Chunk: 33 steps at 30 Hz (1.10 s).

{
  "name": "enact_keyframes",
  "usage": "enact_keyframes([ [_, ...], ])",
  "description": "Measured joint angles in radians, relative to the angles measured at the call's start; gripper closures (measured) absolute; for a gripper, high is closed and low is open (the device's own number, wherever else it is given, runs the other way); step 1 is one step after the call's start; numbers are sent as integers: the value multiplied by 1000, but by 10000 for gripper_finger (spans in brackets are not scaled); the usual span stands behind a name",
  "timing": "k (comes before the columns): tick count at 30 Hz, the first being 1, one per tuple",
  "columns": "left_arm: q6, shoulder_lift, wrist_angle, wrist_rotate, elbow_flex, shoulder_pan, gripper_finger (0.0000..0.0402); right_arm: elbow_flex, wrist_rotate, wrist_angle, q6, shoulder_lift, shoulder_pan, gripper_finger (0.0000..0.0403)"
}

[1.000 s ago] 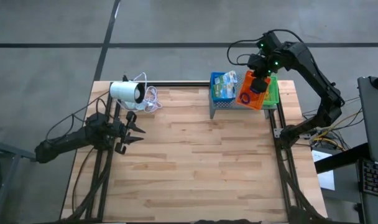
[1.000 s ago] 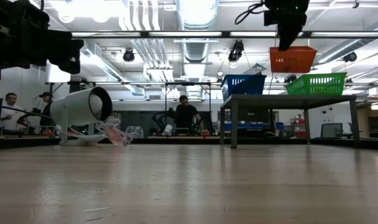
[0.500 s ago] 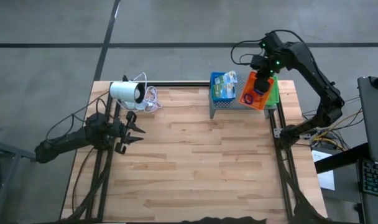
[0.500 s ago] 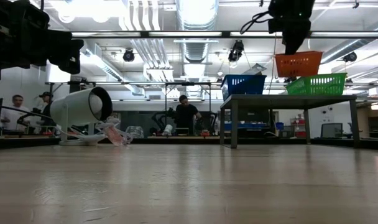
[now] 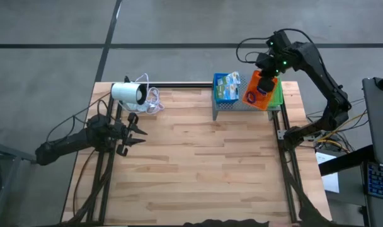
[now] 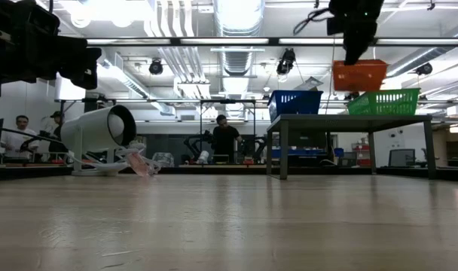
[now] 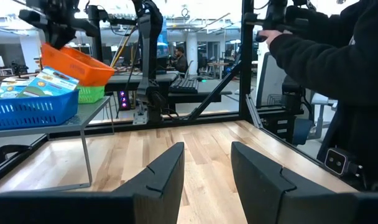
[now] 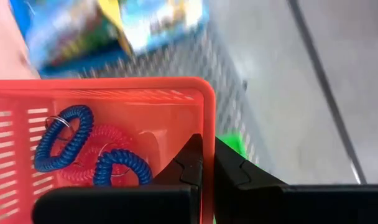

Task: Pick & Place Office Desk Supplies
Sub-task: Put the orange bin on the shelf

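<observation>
Orange tray lifted at the bench's far right corner

The left gripper [image 5: 136,131] waits over the near-left bench [image 5: 198,164], jaws apart and empty. Farther off, the right gripper [image 8: 206,163] has its jaws clamped on the rim of the orange tray [image 5: 258,92], which holds blue loops [image 8: 63,137] and red loops [image 8: 108,135]; beside it the blue tray [image 5: 226,88] holds green-and-white packets [image 5: 227,83], with the green tray [image 6: 383,102] beyond.

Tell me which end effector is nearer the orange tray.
Right. The right end effector is clamped on the rim of the orange tray, holding it lifted above the stand. The left end effector waits open, far across the table.
</observation>
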Motion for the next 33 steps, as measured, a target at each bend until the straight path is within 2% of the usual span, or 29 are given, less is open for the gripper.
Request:
enact_keyframes([
  [3,0,0,0,0,0,0,268,1,-54,55,-17,-16,0,395],
  [10,0,0,0,0,0,0,268,1,-105,88,-65,13,0,395],
  [14,0,0,0,0,0,0,268,-5,-101,102,-91,47,0,395],
  [18,0,0,0,0,0,0,268,-6,-50,102,-118,68,0,395],
  [33,-1,0,0,0,0,0,268,-6,-58,82,-117,55,-15,395],
])
